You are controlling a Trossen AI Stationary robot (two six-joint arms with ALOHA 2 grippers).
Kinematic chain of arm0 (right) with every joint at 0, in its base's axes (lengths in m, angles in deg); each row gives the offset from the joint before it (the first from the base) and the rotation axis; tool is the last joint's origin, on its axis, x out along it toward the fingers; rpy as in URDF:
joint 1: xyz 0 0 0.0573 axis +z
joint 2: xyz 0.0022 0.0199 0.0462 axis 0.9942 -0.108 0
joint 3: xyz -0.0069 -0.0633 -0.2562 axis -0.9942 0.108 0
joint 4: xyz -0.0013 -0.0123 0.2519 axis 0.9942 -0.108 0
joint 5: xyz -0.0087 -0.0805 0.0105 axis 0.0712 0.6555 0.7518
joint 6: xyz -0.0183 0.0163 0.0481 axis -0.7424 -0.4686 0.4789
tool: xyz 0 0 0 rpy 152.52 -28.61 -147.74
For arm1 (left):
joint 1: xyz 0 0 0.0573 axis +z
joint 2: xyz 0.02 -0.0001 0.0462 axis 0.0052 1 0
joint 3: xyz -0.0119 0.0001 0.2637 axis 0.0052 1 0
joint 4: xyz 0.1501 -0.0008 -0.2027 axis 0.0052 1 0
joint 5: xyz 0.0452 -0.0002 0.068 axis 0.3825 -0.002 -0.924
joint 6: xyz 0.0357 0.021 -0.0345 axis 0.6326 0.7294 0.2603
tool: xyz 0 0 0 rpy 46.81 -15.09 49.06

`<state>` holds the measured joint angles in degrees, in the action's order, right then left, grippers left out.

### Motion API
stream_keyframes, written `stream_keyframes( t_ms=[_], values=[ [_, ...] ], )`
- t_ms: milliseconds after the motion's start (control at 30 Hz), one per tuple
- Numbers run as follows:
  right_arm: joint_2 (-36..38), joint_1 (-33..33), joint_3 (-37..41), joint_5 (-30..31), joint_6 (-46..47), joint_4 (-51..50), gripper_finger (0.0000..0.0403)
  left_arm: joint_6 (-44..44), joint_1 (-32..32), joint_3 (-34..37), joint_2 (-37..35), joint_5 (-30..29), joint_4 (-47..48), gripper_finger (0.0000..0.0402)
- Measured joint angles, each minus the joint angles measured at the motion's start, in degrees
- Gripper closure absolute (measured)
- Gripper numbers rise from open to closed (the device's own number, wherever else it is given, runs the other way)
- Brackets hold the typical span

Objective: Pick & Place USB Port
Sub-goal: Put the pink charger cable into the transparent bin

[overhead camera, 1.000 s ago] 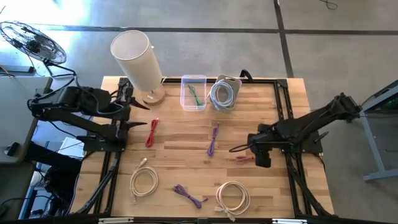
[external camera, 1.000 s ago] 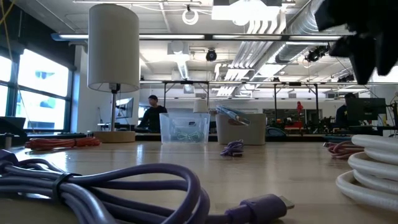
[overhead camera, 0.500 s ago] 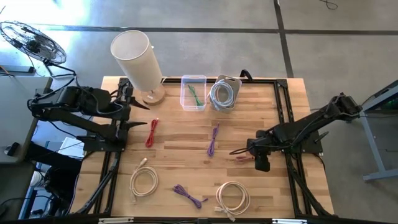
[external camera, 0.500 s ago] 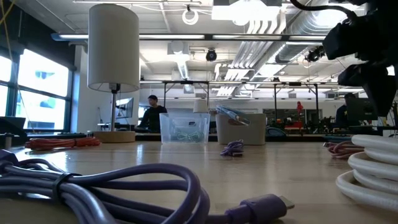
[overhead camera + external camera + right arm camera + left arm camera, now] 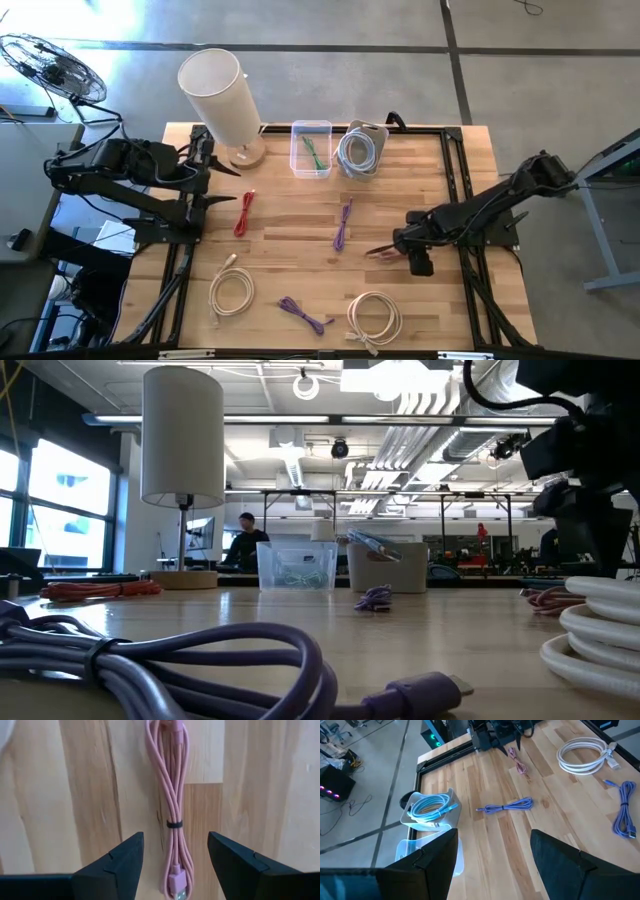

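Note:
A bundled pink USB cable [image 5: 172, 795], tied by a small black band, lies flat on the wooden table; in the low view it is the pink bundle [image 5: 545, 598]. My right gripper [image 5: 174, 855] hovers just over it, open, with one finger on each side of the bundle and neither touching. In the high view the right gripper [image 5: 383, 249] is on the table's right half and covers most of the cable. My left gripper [image 5: 222, 186] waits open at the table's left edge. A clear bin [image 5: 311, 148] with a green cable and a grey bin [image 5: 360, 150] with a light-blue cable stand at the far edge.
Loose cables lie about: red [image 5: 244, 213], purple [image 5: 342, 224], a cream coil [image 5: 231, 290], another purple one [image 5: 305, 315] and a white coil [image 5: 373, 317]. A white lamp [image 5: 215, 95] stands at the far left. Black rails run along both side edges.
My right gripper has come down toward the table and shifted slightly toward its near edge, ending over the pink cable. It stays open.

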<state>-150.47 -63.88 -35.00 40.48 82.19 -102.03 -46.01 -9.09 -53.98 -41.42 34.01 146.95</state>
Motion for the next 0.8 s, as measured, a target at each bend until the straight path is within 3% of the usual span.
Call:
stream_keyframes(
  t_ms=[500,633,800],
  values=[
    [-12.1,-0.6,-0.4,0.2,1.8,4.8,0.0203,0.0,0.0,0.0,0.0,0.0,0.0,0.0158],
    [-13.4,-1.4,-0.5,-0.1,4.0,4.5,0.0255,0.0,0.0,0.0,0.0,-1.1,0.7,0.0158],
    [-12.5,-2.7,-0.3,-0.3,4.8,4.3,0.0377,-3.5,0.0,0.0,0.1,-4.1,3.9,0.0158]
  ],
)
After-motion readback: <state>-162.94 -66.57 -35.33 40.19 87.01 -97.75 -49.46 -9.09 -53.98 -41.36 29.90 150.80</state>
